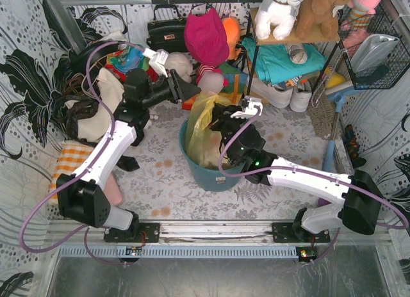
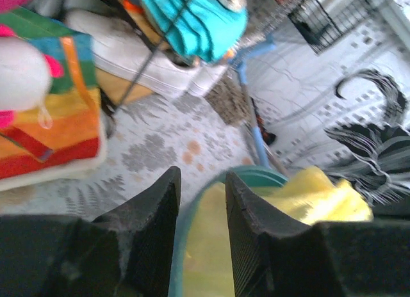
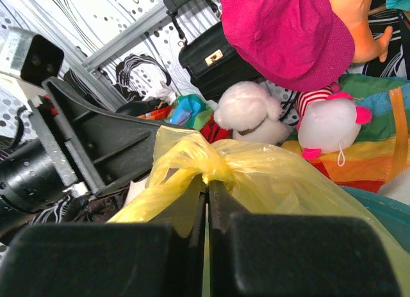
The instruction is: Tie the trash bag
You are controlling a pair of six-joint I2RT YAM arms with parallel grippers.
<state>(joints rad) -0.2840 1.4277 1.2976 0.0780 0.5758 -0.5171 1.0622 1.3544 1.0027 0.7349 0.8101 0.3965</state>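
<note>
The thin yellow plastic trash bag [image 3: 256,175], in the round teal bin [image 1: 211,180], has its bunched neck (possibly knotted already) clamped by the right gripper [image 3: 206,196], so cinching needs the narrowly parted, empty left gripper [image 2: 202,176] above the bin to grip opposite.

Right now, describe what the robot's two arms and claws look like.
Both arms have white tubular links between bulky black joint housings: left arm, right arm. A purple cable loops along each. A small green light glows near the right wrist. The left claw and right claw have matte black, wedge-shaped fingers.
</note>
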